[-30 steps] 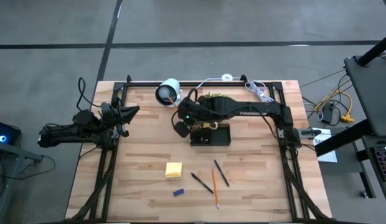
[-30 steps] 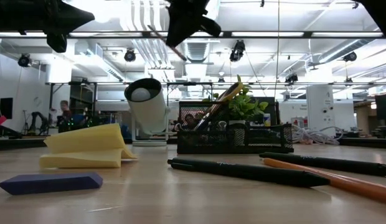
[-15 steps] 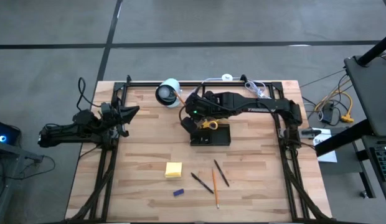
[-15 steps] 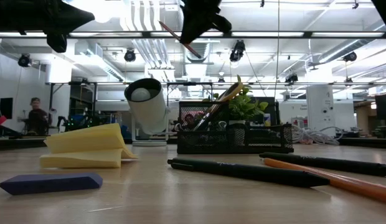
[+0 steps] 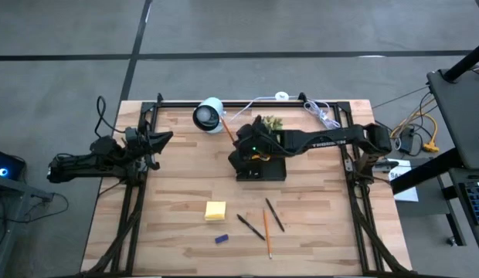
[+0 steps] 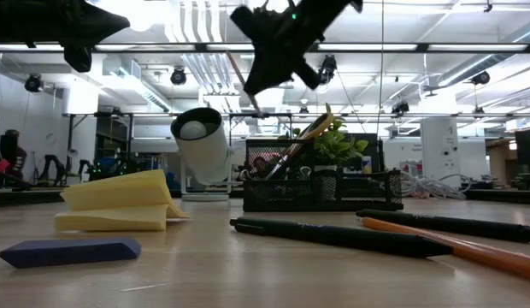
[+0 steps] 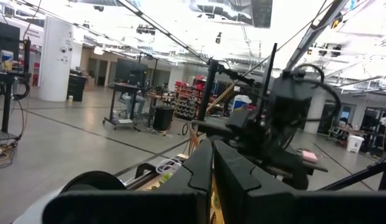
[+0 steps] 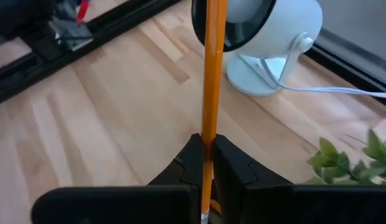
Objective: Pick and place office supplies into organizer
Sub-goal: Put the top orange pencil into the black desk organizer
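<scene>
Above the organizer (image 5: 262, 169), an orange pencil (image 8: 211, 74) is pinched in the jaws of the right gripper (image 8: 205, 163), apparently for dropping into a compartment. On the desk (image 5: 170, 208) are left three pens or pencils, one sticky pad (image 5: 215, 210) and one blue block (image 5: 221, 239). The left gripper (image 5: 164, 139) is parked at the desk's left edge, jaws pressed together.

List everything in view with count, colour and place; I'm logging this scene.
organizer: one, black, table middle.
scissors: one, yellow-handled, in the organizer.
orange pencil: one, held above the organizer.
sticky-note pad: one, yellow, near side.
blue block: one, beside the pad.
pens: two dark, near side.
second orange pencil: one, between the pens.
plant: one, green, behind the organizer.
lamp: one, white, far edge.
left gripper: shut, table's left edge.
right gripper: shut on the orange pencil.
</scene>
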Controlling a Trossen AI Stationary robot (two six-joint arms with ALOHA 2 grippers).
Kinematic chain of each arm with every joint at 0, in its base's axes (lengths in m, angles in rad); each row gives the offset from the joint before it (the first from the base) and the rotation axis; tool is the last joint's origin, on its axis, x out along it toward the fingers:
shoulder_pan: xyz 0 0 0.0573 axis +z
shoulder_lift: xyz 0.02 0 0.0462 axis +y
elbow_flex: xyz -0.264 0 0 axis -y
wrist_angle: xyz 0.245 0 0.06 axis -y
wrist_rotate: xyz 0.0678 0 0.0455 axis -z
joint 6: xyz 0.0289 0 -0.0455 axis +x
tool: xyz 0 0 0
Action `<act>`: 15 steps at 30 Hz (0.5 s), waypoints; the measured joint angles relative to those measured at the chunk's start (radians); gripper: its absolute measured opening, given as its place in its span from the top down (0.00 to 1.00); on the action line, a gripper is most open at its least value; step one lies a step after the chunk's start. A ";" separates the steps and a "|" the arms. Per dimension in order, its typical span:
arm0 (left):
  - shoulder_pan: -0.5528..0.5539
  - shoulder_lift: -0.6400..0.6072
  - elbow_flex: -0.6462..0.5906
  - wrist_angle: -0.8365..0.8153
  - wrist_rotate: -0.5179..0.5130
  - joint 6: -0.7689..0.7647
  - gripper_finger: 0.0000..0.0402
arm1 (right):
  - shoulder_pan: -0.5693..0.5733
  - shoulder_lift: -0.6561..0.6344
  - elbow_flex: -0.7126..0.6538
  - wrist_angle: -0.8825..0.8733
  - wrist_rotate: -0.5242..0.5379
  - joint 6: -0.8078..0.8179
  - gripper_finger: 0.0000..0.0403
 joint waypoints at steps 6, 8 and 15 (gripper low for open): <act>0.000 0.000 0.000 0.000 0.000 -0.003 1.00 | 0.000 -0.003 -0.128 0.169 0.069 0.008 0.97; 0.000 0.000 0.000 0.000 0.000 -0.003 1.00 | 0.000 -0.003 -0.155 0.200 0.080 0.003 0.97; 0.000 0.000 0.000 0.000 0.000 -0.003 1.00 | 0.001 -0.003 -0.236 0.297 0.104 -0.010 0.97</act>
